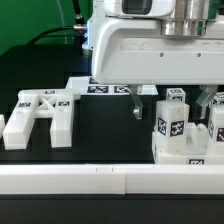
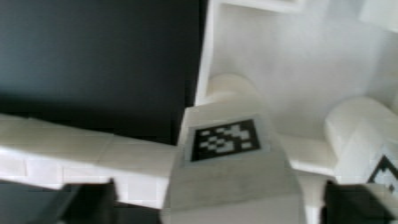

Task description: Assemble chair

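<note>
Here the hand (image 1: 172,104) hangs over the tagged blocks (image 1: 172,130) at the exterior view's right; it has not clamped one yet.

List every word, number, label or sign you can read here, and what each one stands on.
No words, numbers or brands are readable in either view.
Square black-and-white tags, patterns only: on the cross-braced plate, the blocks and the marker board.
Wrist view: one such tag on a white chair part; another is cut off at the edge.
</note>
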Robot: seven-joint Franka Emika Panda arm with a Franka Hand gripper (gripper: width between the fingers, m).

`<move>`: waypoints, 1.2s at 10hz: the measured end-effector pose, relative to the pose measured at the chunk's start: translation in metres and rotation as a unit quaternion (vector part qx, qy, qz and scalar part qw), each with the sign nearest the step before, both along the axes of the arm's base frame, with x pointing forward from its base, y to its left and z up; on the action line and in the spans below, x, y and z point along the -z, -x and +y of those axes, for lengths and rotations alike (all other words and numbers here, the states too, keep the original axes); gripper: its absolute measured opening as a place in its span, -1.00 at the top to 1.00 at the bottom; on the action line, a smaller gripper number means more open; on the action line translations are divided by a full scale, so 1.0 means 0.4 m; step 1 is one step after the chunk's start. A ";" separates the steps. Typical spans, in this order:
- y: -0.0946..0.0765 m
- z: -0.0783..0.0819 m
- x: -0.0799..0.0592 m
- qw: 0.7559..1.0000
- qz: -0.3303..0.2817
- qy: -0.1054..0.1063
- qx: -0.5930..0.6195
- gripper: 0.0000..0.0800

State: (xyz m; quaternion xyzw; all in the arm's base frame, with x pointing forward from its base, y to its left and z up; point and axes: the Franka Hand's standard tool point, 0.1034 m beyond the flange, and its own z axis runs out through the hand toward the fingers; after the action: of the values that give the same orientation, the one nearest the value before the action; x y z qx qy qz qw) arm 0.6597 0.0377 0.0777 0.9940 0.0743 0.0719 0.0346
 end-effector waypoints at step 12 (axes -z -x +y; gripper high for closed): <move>0.002 -0.004 0.007 0.962 -0.015 -0.045 0.267 0.28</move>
State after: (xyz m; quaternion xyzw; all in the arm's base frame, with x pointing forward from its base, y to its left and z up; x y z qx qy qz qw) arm 0.6588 0.0362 0.0750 0.9770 -0.1982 0.0785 0.0093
